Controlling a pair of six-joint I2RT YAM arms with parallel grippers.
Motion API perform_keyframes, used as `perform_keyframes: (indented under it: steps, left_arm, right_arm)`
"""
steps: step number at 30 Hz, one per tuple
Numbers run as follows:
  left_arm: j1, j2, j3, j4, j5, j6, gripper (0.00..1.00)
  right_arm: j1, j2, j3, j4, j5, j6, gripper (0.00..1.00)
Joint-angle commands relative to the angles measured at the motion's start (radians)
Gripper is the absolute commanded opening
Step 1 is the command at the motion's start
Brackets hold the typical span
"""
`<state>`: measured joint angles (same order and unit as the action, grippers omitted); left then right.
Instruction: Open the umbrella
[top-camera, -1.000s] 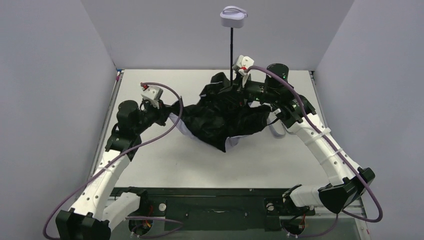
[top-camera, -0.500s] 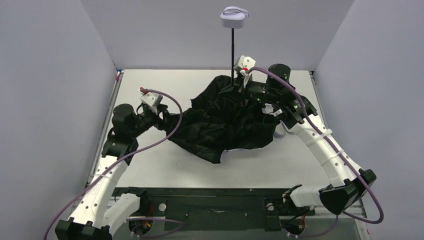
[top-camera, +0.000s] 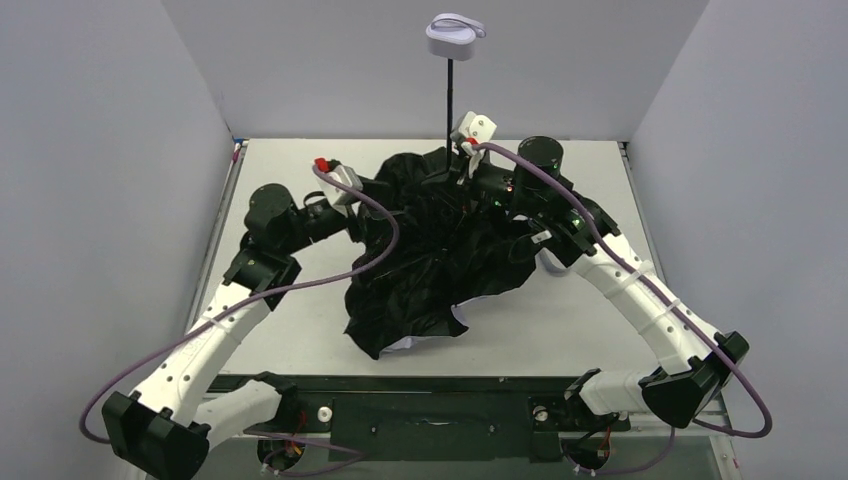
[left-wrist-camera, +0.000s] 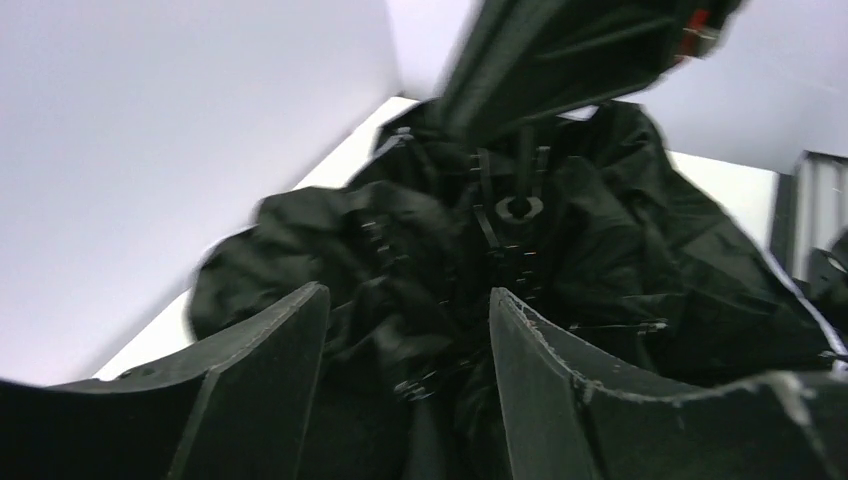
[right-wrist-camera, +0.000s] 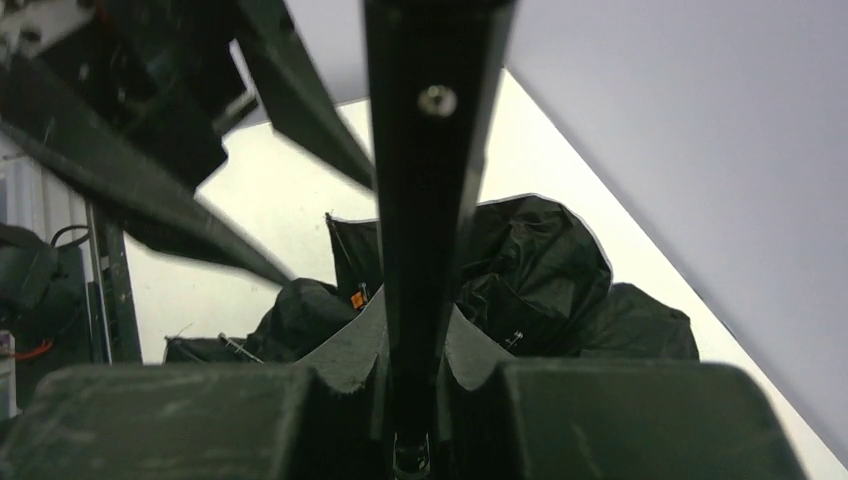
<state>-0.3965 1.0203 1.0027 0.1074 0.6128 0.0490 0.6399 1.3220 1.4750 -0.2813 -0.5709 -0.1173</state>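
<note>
The umbrella (top-camera: 440, 250) is held up crumpled, black side up, above the table (top-camera: 290, 170), its knob (top-camera: 452, 38) pointing toward 12 o'clock. The right gripper (right-wrist-camera: 415, 340) is pinching the shaft (top-camera: 449, 110). The left gripper (left-wrist-camera: 410, 300), at the canopy's 9 o'clock, is moving with jaws spread, seemingly gripping nothing.

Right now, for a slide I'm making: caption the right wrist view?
Right gripper clamped on the umbrella shaft, black canopy crumpled above the white table beyond.

Left gripper (left-wrist-camera: 408, 300): jaws apart, crumpled black umbrella (left-wrist-camera: 620, 230) fabric showing through the gap. Thin ribs meet at a round hub. White table (left-wrist-camera: 735, 180) behind. View blurred.
</note>
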Motion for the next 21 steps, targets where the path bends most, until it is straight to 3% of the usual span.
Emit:
perform_keyframes:
  steps: [1,6,9,11,16,21]
  left_arm:
    - [-0.13,0.037,0.002,0.104,0.005,0.097,0.51]
    - [-0.234,0.07,-0.082,0.108,-0.002,0.206,0.34]
    - [-0.242,0.097,-0.14,0.114,0.0,0.248,0.33]
    - [-0.242,0.111,-0.193,0.186,-0.028,0.197,0.33]
    - [-0.247,0.117,-0.31,0.474,-0.211,0.049,0.38]
    - [-0.281,0.162,-0.319,0.604,-0.356,0.017,0.41]
  right_arm:
    - [0.014,0.005,0.017,0.16,0.123,0.073,0.0]
    - [0.018,0.009,-0.063,0.226,0.171,0.095,0.0]
    - [0.014,-0.005,-0.191,0.342,0.171,0.095,0.0]
    - [0.013,-0.003,-0.232,0.387,0.169,0.107,0.0]
    - [0.016,0.012,-0.251,0.423,0.193,0.159,0.0]
    - [0.019,0.021,-0.26,0.414,0.212,0.211,0.0]
